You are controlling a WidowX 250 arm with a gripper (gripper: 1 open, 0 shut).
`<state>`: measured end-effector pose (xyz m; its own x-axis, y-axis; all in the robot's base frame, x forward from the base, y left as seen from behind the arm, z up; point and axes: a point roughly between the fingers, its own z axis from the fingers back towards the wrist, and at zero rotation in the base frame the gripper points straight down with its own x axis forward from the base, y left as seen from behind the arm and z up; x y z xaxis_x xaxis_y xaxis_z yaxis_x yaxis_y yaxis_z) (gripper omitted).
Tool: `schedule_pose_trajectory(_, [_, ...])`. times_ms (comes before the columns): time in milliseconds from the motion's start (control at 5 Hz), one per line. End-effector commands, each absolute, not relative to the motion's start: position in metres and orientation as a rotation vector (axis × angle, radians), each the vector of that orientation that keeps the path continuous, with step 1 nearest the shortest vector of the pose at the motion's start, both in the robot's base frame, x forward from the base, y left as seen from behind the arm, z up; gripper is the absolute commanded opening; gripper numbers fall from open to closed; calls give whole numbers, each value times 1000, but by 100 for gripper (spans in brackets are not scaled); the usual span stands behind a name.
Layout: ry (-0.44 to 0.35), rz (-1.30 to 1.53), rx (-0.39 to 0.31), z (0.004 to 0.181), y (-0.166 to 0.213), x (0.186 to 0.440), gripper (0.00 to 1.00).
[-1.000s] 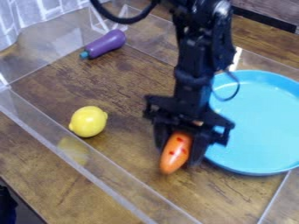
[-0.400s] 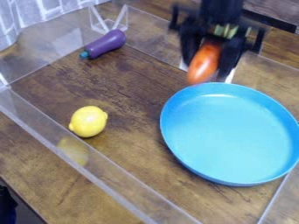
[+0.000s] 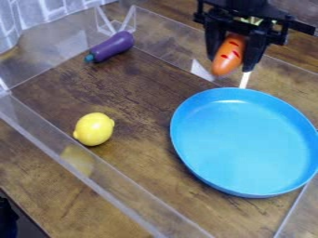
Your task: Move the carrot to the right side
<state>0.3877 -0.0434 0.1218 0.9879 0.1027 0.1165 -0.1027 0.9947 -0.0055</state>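
The orange carrot (image 3: 226, 55) hangs in the air at the upper right, held upright between the black fingers of my gripper (image 3: 231, 51), which is shut on it. It is raised well above the wooden table, just beyond the far rim of the blue plate (image 3: 248, 139). Its green top is partly hidden inside the gripper.
A yellow lemon (image 3: 92, 128) lies on the table at the left. A purple eggplant (image 3: 112, 45) rests at the back left. A low clear plastic wall (image 3: 87, 167) borders the work area along the front and left.
My gripper has lifted the carrot from the table beside the plate's left edge and carried it up and back to the right; since the last frame it shifted slightly further right.
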Motion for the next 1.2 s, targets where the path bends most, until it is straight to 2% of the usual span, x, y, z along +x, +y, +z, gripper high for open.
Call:
schedule_pose_trajectory(0, [-195,55,-15,144,-59,409,0])
schedule_pose_trajectory(600, [-199,-28,-13,129,-72,448,0])
schedule_pose_trajectory(1000, [-203,-73,-7,123,-76,446,0])
